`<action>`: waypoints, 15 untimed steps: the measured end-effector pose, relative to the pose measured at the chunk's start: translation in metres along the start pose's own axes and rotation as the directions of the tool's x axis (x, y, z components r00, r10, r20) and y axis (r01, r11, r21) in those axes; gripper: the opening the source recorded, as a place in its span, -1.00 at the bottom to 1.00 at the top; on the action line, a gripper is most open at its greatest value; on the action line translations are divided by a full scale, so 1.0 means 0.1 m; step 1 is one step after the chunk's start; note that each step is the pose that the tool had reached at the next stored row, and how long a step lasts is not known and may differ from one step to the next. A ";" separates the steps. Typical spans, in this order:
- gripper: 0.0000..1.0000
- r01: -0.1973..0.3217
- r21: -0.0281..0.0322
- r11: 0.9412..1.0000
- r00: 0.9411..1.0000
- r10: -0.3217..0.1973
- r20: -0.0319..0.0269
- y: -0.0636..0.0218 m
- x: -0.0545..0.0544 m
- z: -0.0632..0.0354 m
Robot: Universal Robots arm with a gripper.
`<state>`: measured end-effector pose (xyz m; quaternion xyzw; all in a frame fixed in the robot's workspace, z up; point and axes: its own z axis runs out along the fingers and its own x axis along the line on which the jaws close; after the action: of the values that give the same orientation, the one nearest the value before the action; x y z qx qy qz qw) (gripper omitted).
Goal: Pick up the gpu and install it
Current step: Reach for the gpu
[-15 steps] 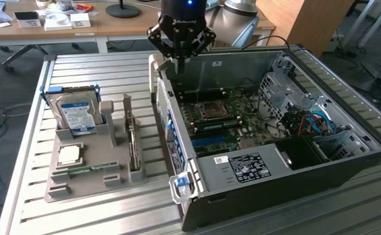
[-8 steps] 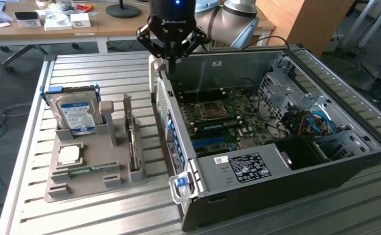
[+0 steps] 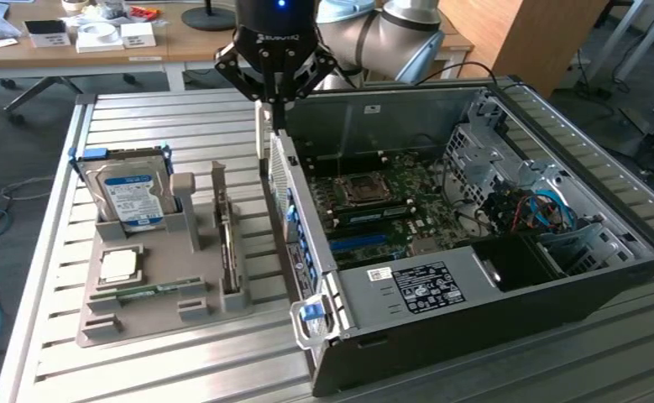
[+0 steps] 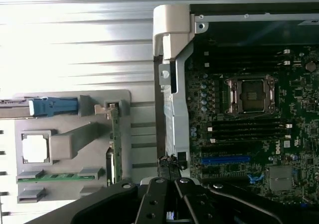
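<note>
The gpu stands on its long edge in a slot of the grey holder tray, at the tray's side nearest the open computer case. In the wrist view the gpu appears as a thin green edge. My gripper hangs shut above the case's rear wall, behind and above the tray, with nothing between its fingers. In the wrist view the gripper points down beside the case wall. The motherboard lies exposed, with a blue expansion slot.
The tray also holds a blue-labelled hard drive, a processor chip and a memory stick. All rest on a slatted metal table. A white latch sits on the case's rear corner. A cluttered desk stands behind.
</note>
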<state>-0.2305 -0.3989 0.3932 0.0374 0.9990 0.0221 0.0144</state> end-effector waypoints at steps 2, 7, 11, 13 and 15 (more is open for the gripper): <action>-0.79 0.000 0.000 1.000 1.000 0.000 0.000 -0.003 0.04 -0.001; -0.79 0.000 0.000 1.000 1.000 0.000 0.000 -0.004 0.06 -0.002; -0.79 0.000 0.000 1.000 1.000 0.000 0.000 -0.005 0.07 -0.002; -0.79 0.000 0.000 1.000 1.000 0.000 0.000 -0.006 0.08 -0.003; -0.79 0.000 0.000 1.000 1.000 0.000 0.000 -0.006 0.08 -0.002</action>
<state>-0.2387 -0.3988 0.3932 0.0374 0.9990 0.0222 0.0144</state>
